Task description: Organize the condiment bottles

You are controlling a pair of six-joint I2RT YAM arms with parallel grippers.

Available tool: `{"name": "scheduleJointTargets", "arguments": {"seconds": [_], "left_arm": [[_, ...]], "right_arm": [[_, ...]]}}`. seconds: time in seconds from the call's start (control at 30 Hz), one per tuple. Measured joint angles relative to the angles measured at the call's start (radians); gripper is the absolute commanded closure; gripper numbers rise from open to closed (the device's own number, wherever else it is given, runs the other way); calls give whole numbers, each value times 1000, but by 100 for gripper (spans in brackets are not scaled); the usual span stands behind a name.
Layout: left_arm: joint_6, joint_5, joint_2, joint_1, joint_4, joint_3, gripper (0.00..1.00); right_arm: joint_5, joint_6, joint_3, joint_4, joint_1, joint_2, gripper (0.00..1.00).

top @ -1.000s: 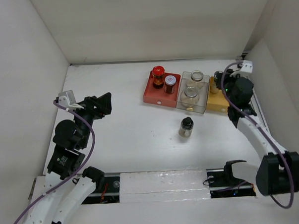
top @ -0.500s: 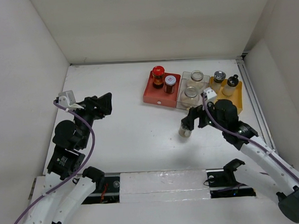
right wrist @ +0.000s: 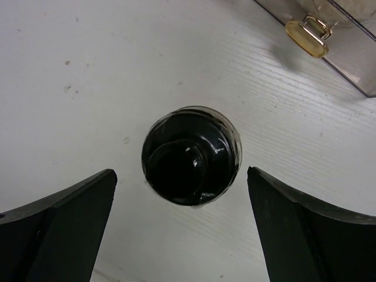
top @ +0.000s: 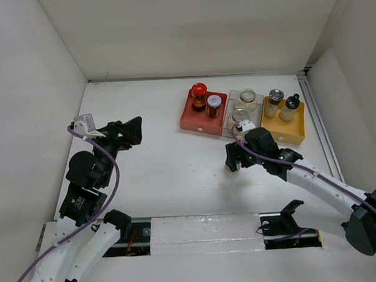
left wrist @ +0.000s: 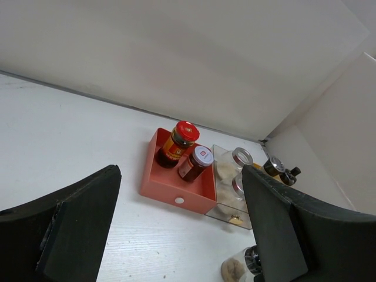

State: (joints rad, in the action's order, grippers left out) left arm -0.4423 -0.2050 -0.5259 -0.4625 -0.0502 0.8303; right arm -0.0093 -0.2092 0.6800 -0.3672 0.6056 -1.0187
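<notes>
One black-knob shaker stands alone on the table, its cap seen from above. My right gripper is open, hanging over it with a finger on each side, not touching. The red tray holds two dark jars, one with a red lid and one with a silver lid. Two clear jars sit in the clear tray, the nearer one partly hidden by my right wrist. Two shakers stand in the yellow tray. My left gripper is open and empty at the far left.
White walls close the table at the back and on both sides. The three trays stand in a row at the back right. The clear tray's brass latch lies just beyond the lone shaker. The arm bases and a rail run along the near edge.
My right gripper left the yellow tray, where two shakers now show, swung left and toward the near edge, and now stands open over the lone shaker. The left arm has stayed put.
</notes>
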Motion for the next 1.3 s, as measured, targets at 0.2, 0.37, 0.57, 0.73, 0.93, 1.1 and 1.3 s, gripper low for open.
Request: {"name": "scheduleJointTargets", "arguments": {"seconds": [0.2,0.37,0.57,0.73,0.93,1.1,1.3], "left_arm": [[0,7,0,0,0,0,20],[0,7,-2,0,0,0,17],[1,19,-17,0,1,0,1],[10,72,-72,0,0,0,0],[24,153,-119,0,-2,0,0],[32,202,-128,0,-1,0,0],[40,229,-135,0,-1,0,0]], "right_arm": [[53,10,7,23,0,-88,29],[98,11,8,72,0,-66,58],[208,30,36,58,-29,95,58],[272,60,143,125,-226,136,57],[274,74,170,250,-465,18,57],[234,61,181,314,-600,-180,57],[190,47,181,326,-644,-291,56]]}}
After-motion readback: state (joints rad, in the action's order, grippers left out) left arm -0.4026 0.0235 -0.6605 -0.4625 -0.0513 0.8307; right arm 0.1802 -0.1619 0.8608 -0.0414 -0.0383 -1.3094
